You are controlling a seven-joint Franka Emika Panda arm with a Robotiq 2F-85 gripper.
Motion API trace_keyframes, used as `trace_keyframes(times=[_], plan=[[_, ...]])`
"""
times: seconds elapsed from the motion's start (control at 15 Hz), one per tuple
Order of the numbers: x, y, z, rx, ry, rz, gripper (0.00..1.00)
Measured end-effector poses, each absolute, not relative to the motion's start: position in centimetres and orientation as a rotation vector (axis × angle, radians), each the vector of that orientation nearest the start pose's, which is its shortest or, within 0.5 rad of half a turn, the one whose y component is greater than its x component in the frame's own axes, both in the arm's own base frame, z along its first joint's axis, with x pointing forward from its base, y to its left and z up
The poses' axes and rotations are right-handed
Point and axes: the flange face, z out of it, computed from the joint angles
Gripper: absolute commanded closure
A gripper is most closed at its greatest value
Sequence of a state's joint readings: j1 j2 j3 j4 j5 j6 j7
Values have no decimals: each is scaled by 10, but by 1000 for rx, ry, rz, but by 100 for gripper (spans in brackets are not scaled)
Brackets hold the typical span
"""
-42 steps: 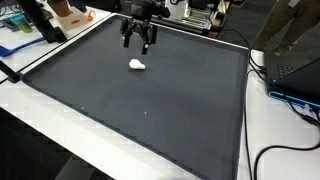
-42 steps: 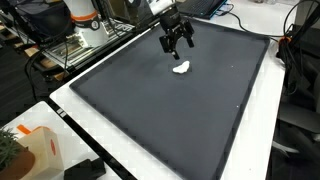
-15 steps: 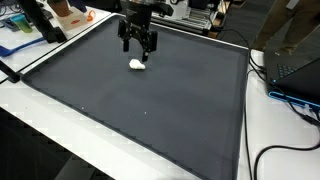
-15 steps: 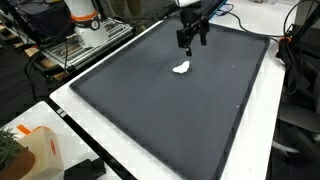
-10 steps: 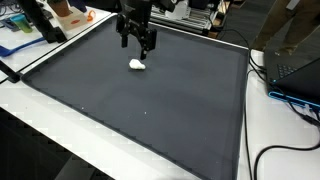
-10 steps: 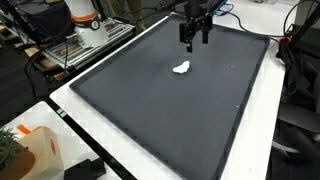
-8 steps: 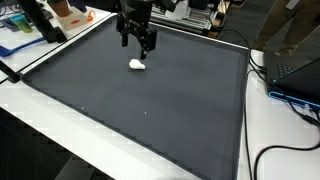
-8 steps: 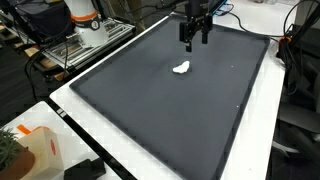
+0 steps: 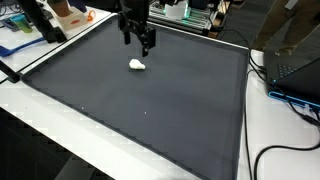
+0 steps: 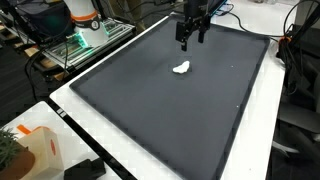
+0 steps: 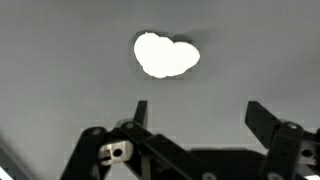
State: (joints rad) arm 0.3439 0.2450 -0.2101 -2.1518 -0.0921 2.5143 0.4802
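Since about three seconds earlier, the gripper (image 9: 138, 44) had lifted away from the white lump (image 9: 137, 65) and moved slightly away from the edge of the black mat (image 9: 150, 115) on the arm's side. Both exterior views showed it hanging above the mat, clear of the surface, its fingers spread wide and holding nothing (image 10: 191, 41). The lump lay alone on the mat (image 10: 150, 120), close to the mat's middle, and had not shifted (image 10: 181, 68). In the wrist view the two fingertips (image 11: 141, 108) stood well apart over the mat, with the lump (image 11: 167, 55) resting beyond them, touched by neither.
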Motion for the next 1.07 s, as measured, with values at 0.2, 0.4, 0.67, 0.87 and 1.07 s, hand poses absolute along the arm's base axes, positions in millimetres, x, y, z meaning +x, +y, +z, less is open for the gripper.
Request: trace_keyframes(times=[0.2,0.4,0.67,0.87,1.07], plan=[[575,74,303,-3161,442,-244,0],[577,71,303,-3165,465,-219,0],[594,54,318,-3198,546,-61,0],[612,51,328,-3187,524,33,0],[631,42,331,-3164,481,106,0]])
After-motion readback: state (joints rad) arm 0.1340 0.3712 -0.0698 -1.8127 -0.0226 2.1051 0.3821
